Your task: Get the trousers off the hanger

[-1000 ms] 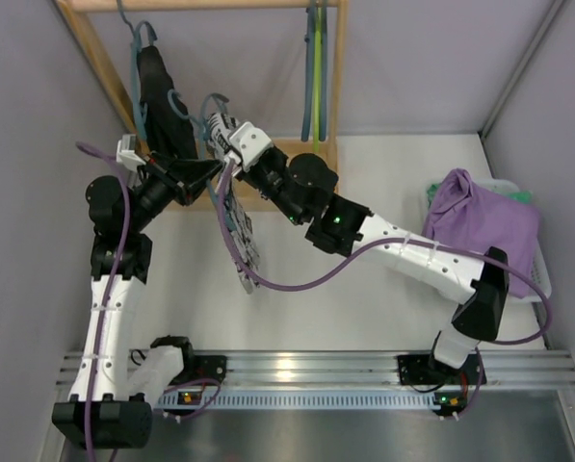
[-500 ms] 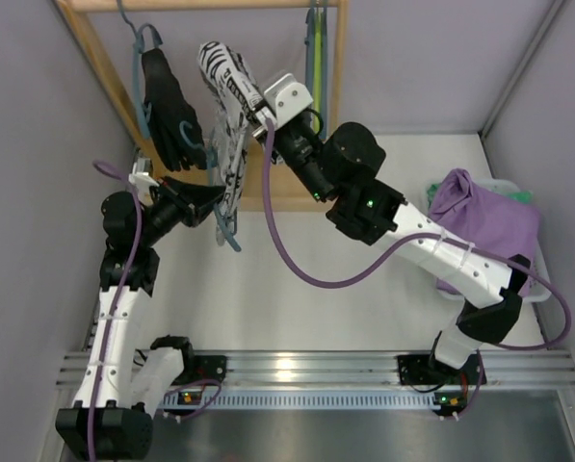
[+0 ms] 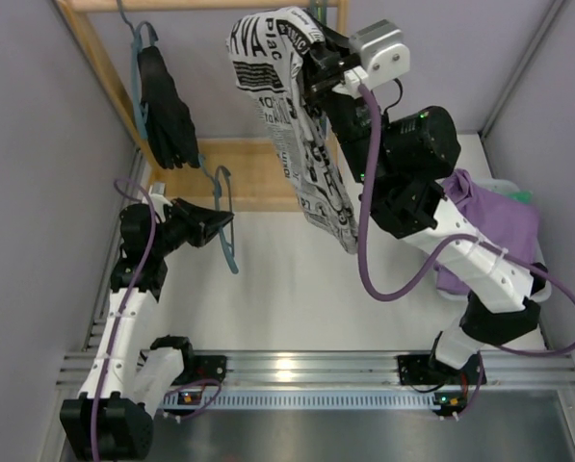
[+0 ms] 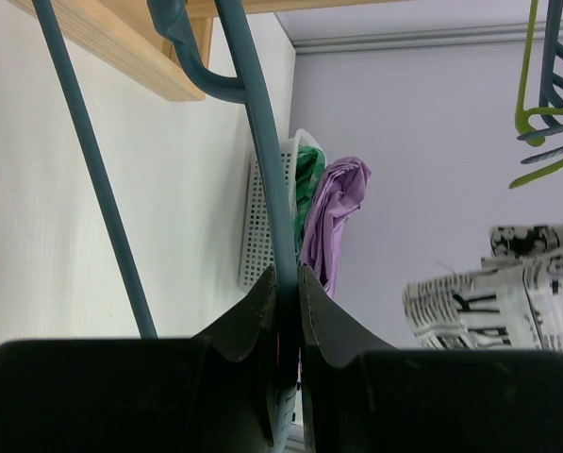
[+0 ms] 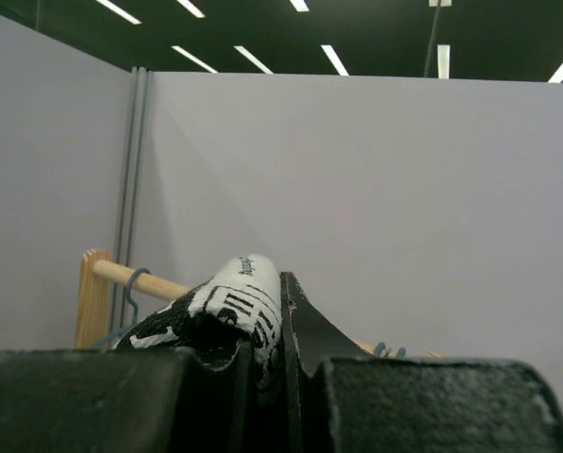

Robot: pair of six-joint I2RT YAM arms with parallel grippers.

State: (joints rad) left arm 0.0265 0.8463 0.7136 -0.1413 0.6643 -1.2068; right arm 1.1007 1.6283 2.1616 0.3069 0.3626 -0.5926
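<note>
At the near left, a bare teal plastic hanger (image 3: 227, 241) is pinched by its thin bar between the clenched jaws of the left gripper (image 3: 213, 223). In the left wrist view the two black fingers meet on that bar with no gap. No cloth is seen on this hanger.

At the right, the plain purple trousers (image 3: 489, 210) are heaped in a white slotted basket (image 4: 259, 222), beside a green mottled cloth (image 4: 306, 179).

Farther back and higher, the white trousers with dense black print (image 3: 285, 125) are gripped at one folded end by the right gripper (image 3: 318, 69). Its jaws are seen shut on the cloth in the right wrist view. The rest of the garment hangs limp toward the table, well apart from the teal hanger.

At the far left, the plain black trousers (image 3: 167, 114) are draped on a second teal hanger hooked to the wooden rack (image 3: 253, 178).

The printed pair is judged to be free of its hanger and due for the basket. For that carry to go well, the grip should be kept firm and the height held so that the trailing hem is not dragged over the table or caught on the rack. The arm is best swung right until the cloth hangs over the purple heap, and only then should the jaws be released. The empty hanger should be kept aside, out of the cloth's path. The black pair is not yet removed.
</note>
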